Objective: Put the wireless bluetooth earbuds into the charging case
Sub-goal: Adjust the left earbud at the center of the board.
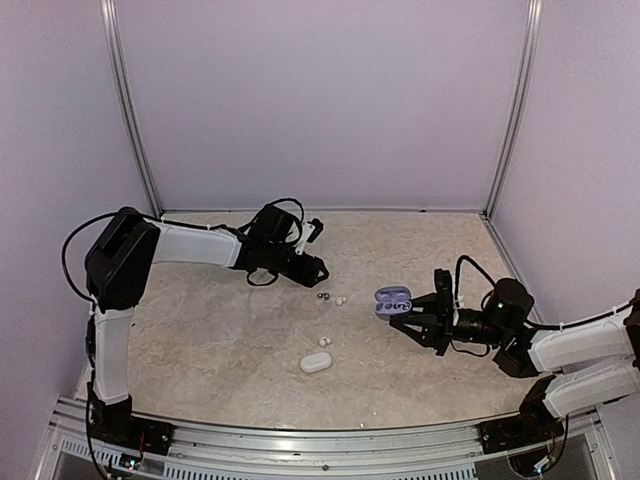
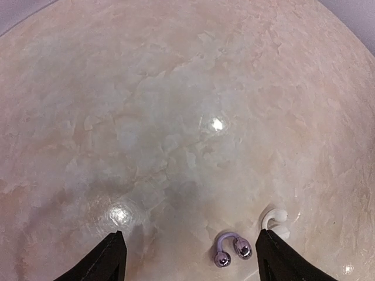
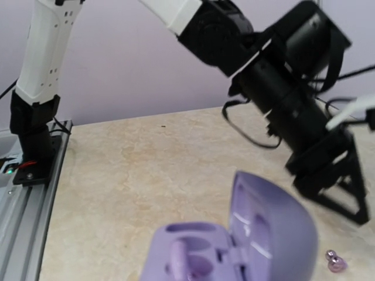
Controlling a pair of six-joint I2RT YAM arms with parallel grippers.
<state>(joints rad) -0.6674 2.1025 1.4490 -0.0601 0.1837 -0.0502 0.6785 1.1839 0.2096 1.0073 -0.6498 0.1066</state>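
The table [image 1: 200,330] is patterned in marbled beige — the open case [image 1: 393,301] is coloured lilac, the closed case [image 1: 316,362] white.

earbuds [image 1: 322,295] just left of open case [image 1: 393,301], closed case [image 1: 316,362] before them

The left arm [image 1: 190,243] rises from its base, elbows over and reaches toward 3 o'clock, its left gripper [image 1: 312,268] low with fingers [image 2: 111,257] spread apart. The right arm [image 1: 580,345] stretches toward 9 o'clock, its right gripper [image 1: 408,312] closed on the charging case [image 1: 392,301].
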